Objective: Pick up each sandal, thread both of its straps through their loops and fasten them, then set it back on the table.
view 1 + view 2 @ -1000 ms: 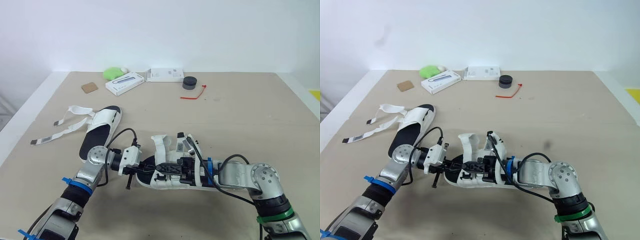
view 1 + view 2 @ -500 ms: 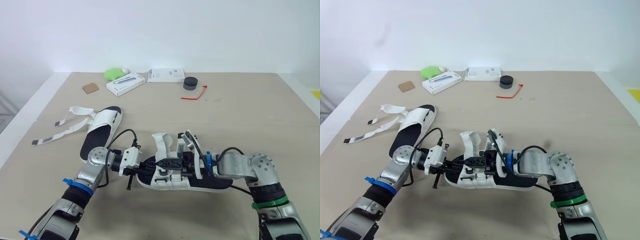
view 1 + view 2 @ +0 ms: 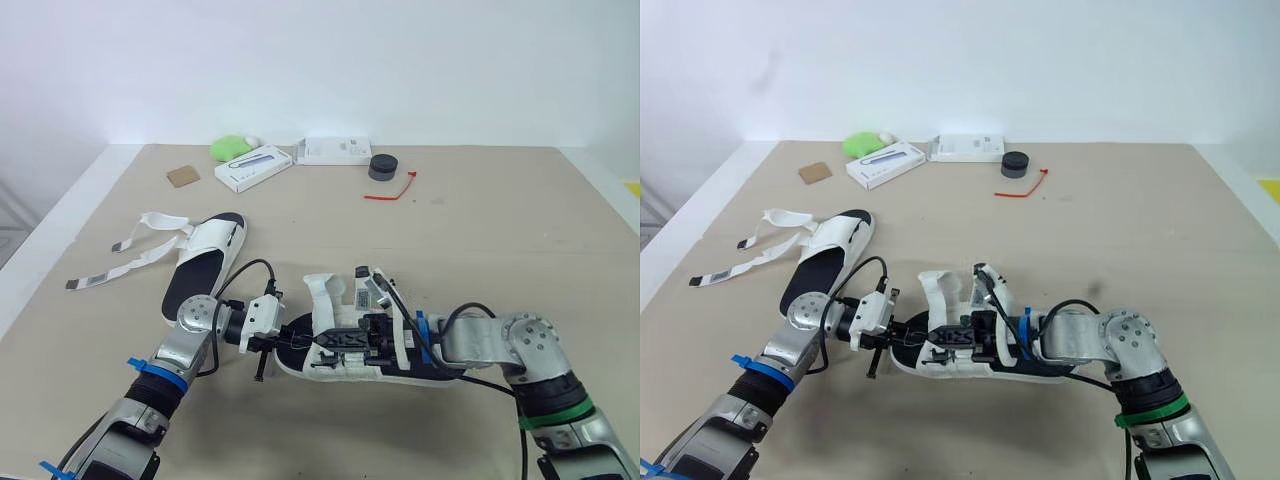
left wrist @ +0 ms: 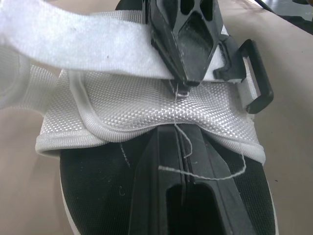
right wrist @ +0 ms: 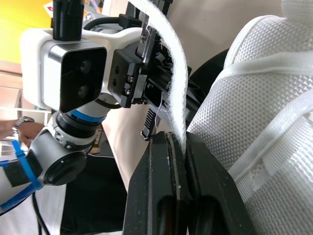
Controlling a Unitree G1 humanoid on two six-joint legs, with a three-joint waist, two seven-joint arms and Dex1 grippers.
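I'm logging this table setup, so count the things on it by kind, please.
Sandals: 2
White boxes: 2
Green object: 1
Black round object: 1
Red tie: 1
Brown square: 1
Total: 8

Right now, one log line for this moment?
step: fastening sandal | right gripper: shut on strap | left gripper: shut, at sandal | other sandal: unfastened

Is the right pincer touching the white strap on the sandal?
Touching. Right wrist view shows the white strap pinched inside the shut right pincer.
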